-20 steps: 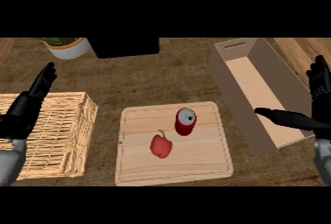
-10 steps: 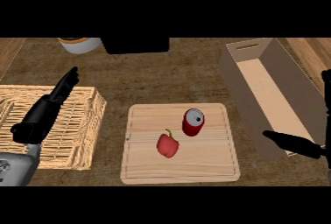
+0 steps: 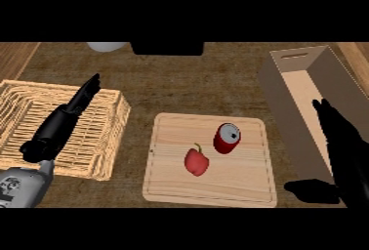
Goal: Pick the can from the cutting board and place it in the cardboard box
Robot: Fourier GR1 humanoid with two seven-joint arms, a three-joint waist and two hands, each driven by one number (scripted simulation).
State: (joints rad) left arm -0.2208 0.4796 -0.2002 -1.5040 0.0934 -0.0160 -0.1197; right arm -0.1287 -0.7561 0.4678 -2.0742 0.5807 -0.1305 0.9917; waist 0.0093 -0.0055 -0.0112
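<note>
Nearest the lower edge, the right hand [image 3: 338, 161] has come in beside the cutting board [image 3: 209, 188], fingers straight and together, thumb spread toward the board's right corner. The left hand [image 3: 61, 122] stays over the wicker basket [image 3: 101, 146], fingers straight. On the board, the red can [image 3: 227, 138] lies untouched, a red pepper [image 3: 196, 161] just beside it. Bare tabletop [image 3: 202, 83] stretches beyond. The view has shifted, the cardboard box [image 3: 277, 88] now open along the right edge.
</note>
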